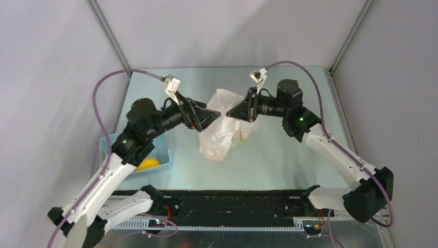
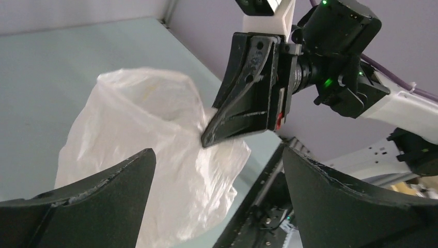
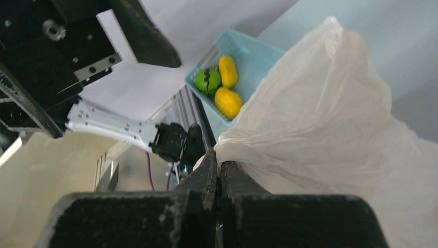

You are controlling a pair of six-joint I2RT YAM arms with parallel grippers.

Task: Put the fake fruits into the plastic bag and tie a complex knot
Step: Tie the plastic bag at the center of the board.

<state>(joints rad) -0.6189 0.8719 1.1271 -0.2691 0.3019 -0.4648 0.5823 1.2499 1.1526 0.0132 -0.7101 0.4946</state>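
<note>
Three fake fruits [image 3: 228,102] over on the left, two yellow and one green with dark stripes, bunched together in the light blue basket [image 3: 258,57], and that basket [image 1: 164,150] sits against the left edge of the bench [image 1: 289,155], toward the near corner, with the left arm crossing above it and only one yellow fruit [image 1: 147,164] peeking out from overhead. Moving along, the left gripper [image 1: 209,115] is released, jaws spread wide with nothing between them, pointing rightward just beside the upper left of the plastic bag [image 1: 221,138]; from its own wrist view the two dark fingers [image 2: 103,196] frame the white film without touching it. Centre of the bench now: the plastic bag [image 2: 139,119] is bunched up to a peak at the top and billows out below, crinkled and translucent. A yellowish patch [image 1: 241,135] shows through its lower right side, too veiled to name. Whether its bottom rests on the bench I cannot tell. On the right, the right gripper [image 1: 231,112] is clenched on the bag's top, tips pressed together with a fold of plastic [image 3: 320,103] pinched right at their ends [image 3: 217,161], and the left wrist view shows the same nip at the bag's crest [image 2: 207,138]
</note>
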